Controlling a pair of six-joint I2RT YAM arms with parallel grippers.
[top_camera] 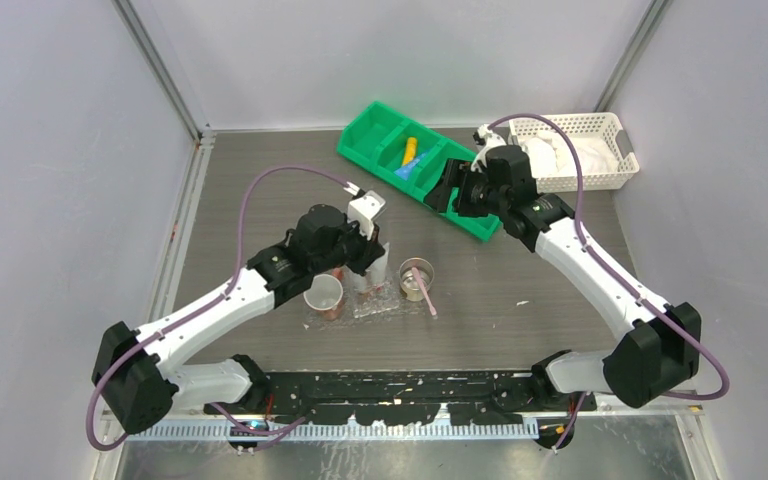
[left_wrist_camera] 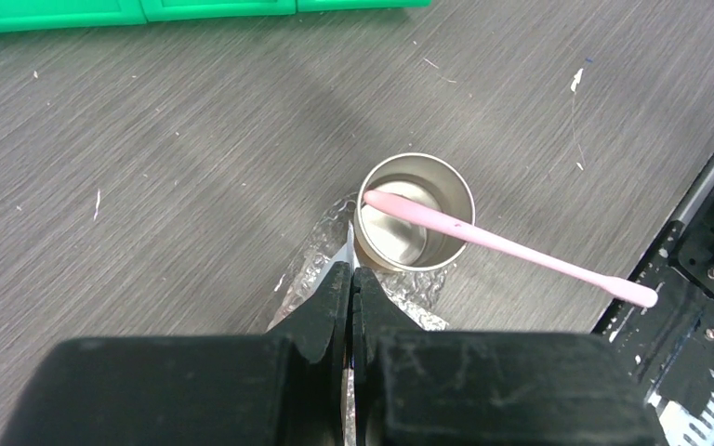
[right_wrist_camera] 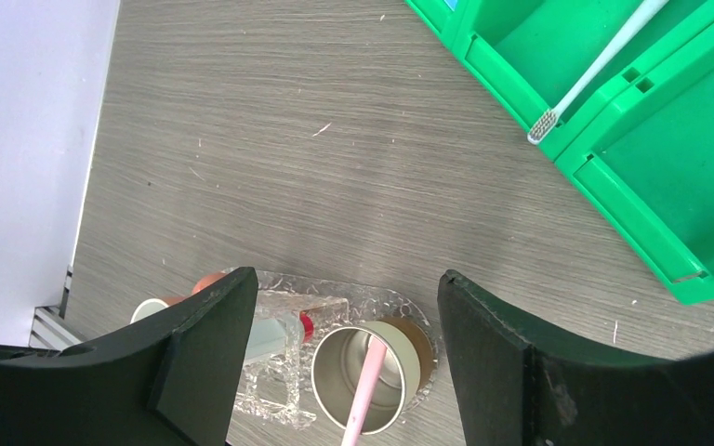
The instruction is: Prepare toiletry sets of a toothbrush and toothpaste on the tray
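Left gripper (left_wrist_camera: 350, 271): jaws pressed together, well above the tray (left_wrist_camera: 311, 251); a thin white sliver shows at the tips, cannot tell if held. Ahead and below, steel cup (left_wrist_camera: 416, 212) on the tray, pink toothbrush (left_wrist_camera: 507, 246) leaning in it. Right gripper (right_wrist_camera: 346, 283): wide, nothing between, beside green bin (right_wrist_camera: 614, 177); white toothbrush (right_wrist_camera: 595, 58) lies in the bin.

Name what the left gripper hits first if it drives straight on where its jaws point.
Probably the green bin, some way beyond the shut jaws of the left gripper; depth is unclear.
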